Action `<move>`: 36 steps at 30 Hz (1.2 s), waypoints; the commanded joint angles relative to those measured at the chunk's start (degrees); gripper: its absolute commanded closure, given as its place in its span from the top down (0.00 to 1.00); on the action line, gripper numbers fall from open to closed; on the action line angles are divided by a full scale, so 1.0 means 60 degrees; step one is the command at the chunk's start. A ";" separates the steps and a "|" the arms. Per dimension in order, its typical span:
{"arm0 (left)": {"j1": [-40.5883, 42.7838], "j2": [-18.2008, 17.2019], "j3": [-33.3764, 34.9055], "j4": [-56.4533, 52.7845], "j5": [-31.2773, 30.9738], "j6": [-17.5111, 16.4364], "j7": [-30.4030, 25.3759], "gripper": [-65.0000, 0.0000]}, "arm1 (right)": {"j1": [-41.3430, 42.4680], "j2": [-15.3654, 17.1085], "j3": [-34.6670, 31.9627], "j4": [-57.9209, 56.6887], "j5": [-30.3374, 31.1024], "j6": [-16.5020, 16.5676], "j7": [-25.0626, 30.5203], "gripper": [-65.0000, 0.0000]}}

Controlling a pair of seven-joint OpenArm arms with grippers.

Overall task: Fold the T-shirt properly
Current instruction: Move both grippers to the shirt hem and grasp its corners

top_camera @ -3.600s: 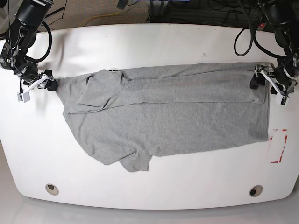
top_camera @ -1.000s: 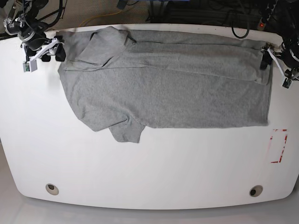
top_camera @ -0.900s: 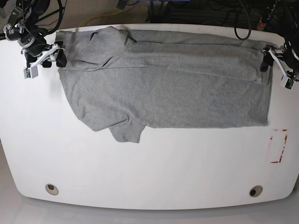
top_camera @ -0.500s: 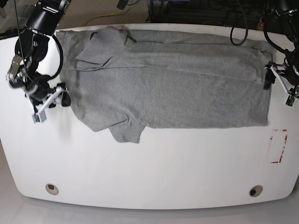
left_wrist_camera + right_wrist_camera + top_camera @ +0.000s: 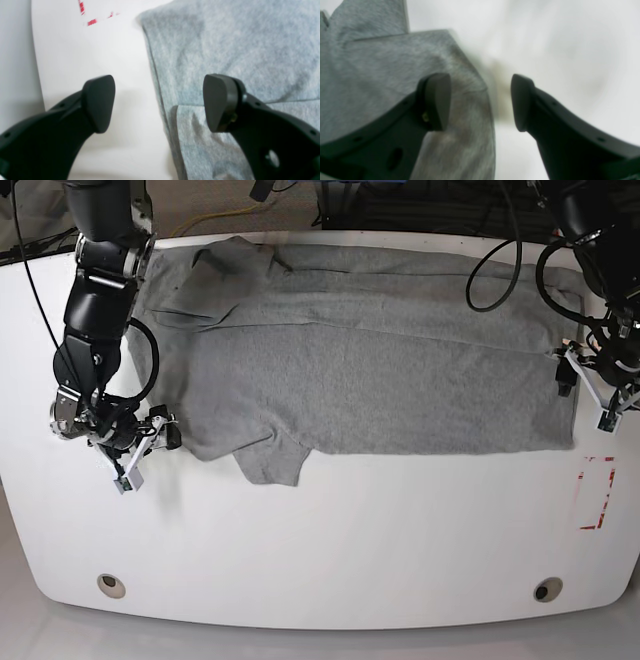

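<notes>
Both grippers poised over the side edges of one half-folded T-shirt.

One T-shirt (image 5: 370, 350) lies flat on one white table (image 5: 330, 550), its far long edge already turned over. Two grippers, both with jaws standing wide and holding nothing. The left gripper (image 5: 160, 102) straddles the hem side edge: cloth under one finger, bare table under the other, a red marking ahead of it. The right gripper (image 5: 480, 102) straddles the sleeve edge likewise. To fold well, I judge each should pinch only the near corner layer, lift together, and carry evenly across to keep the crease straight.
</notes>
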 commanded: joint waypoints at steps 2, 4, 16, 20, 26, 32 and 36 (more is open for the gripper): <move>-0.0180 -0.0212 -0.0076 0.0129 0.0028 0.0023 -0.0147 0.79 | 0.0610 0.0203 -0.0115 -0.0861 -0.0238 0.0049 0.0964 0.56; -0.0180 -0.0212 -0.0076 0.0115 0.0028 0.0023 -0.0147 0.79 | 0.0727 0.0218 -0.0174 -0.1359 -0.0355 0.0049 0.1345 0.56; -0.1308 -0.0271 -0.0105 -0.1644 0.0028 0.0023 -0.0147 0.79 | 0.0698 -0.0368 -0.0291 -0.1696 -0.0312 0.0049 0.1359 0.56; -0.1953 -0.0535 -0.0120 -0.2523 0.0058 0.0023 -0.0147 0.79 | 0.0698 -0.0588 -0.0291 -0.1696 -0.0326 0.0049 0.1228 0.56; -0.3081 -0.0725 -0.0076 -0.4222 0.0072 0.0023 -0.0147 0.80 | 0.0698 -0.0705 -0.0291 -0.1696 -0.0399 0.0049 0.1389 0.30; -0.4048 -0.0740 -0.0061 -0.5585 0.0028 0.0023 -0.0191 0.95 | 0.0698 -0.0705 -0.0291 -0.1696 -0.0399 0.0049 0.1477 0.00; -0.4531 -0.0696 -0.0032 -0.6347 0.0087 0.0023 -0.0821 0.98 | 0.0698 -0.0691 -0.0291 -0.1696 -0.0399 0.0049 0.1477 0.00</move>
